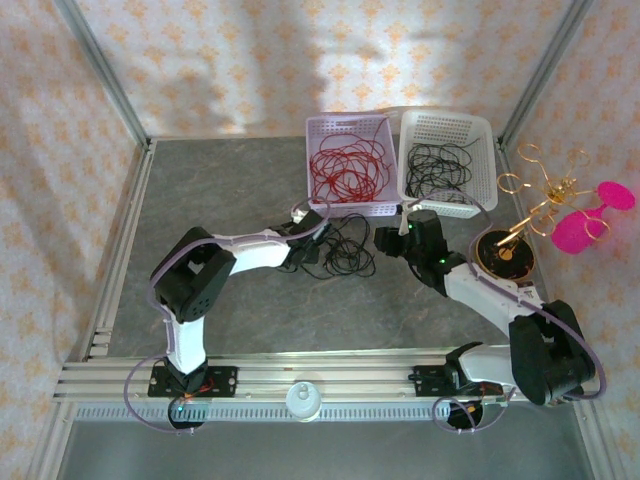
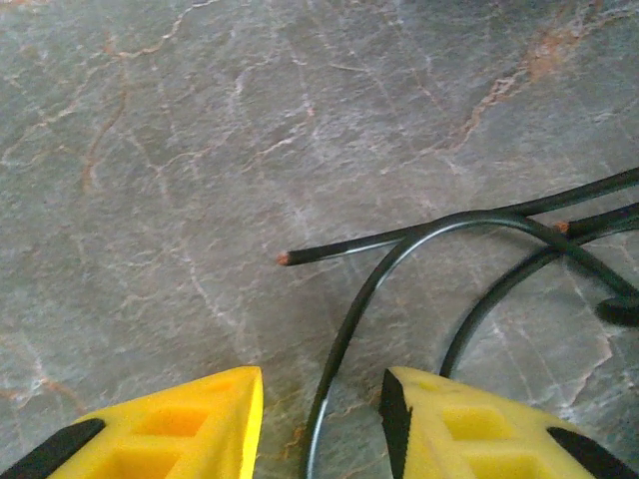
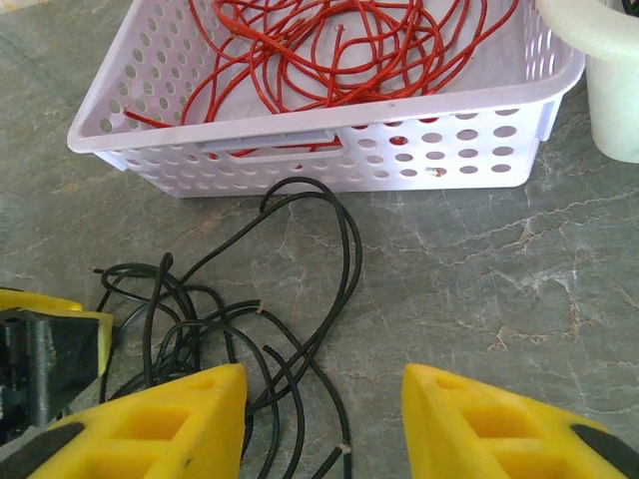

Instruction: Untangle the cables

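Several black cables [image 1: 347, 252] are seen tangled on the grey counter [image 1: 250, 180] just in front of the lilac basket [image 3: 449, 150] in which red cables [image 3: 329, 50] are piled, flanked by the left gripper [image 2: 319, 384], held open astride one strand, and the right gripper [image 3: 324, 384], parted and empty.

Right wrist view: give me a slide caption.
Loose black cables lie on the table beside a lavender basket holding red cables.

Left claw [image 2: 321, 391], right claw [image 3: 324, 391] — both parted, only the left low
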Robot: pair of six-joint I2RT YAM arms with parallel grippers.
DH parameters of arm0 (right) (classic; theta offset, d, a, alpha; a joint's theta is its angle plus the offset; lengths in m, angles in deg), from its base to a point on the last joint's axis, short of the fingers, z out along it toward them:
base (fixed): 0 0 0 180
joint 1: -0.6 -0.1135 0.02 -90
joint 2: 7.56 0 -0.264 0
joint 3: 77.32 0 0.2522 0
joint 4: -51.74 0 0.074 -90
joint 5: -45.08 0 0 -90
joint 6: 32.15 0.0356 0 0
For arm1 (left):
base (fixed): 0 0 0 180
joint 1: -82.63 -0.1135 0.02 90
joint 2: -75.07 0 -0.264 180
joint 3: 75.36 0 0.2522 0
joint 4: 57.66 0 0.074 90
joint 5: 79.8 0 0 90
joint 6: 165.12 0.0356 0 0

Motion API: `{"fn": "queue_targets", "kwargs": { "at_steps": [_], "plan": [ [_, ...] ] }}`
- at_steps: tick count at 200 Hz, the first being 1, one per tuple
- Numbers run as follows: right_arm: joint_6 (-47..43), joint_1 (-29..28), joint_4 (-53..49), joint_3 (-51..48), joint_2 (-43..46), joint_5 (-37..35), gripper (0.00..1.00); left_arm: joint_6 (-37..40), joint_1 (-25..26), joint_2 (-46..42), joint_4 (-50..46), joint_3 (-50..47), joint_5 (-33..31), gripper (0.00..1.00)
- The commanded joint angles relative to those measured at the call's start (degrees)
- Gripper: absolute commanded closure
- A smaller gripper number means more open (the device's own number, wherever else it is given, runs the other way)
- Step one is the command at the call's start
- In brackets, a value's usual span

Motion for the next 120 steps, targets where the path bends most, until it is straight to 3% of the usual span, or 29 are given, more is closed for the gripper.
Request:
{"fn": "queue_targets", "kwargs": {
  "at_steps": [1,39,91,120],
  "plan": [
    [0.6,-0.3,1.8,-0.9,1.7,0.4,0.55,2.0,-0.3,3.1,-1.4,1.6,-4.1,0.63],
    [1.2,-0.3,1.7,-1.5,2.5,0.2,0.55,2.4,-0.3,4.5,-0.9,1.3,-4.9,0.73],
    [3.1,-0.4,0.3,-1.4,5.6,0.3,0.53,2.7,0.0,0.4,2.5,-3.4,-8.3,1.00],
    [5.5,-0.3,-0.8,-0.5,8.8,0.8,0.54,3.9,1.8,-7.6,3.8,-7.0,-12.0,1.00]
  ]
}}
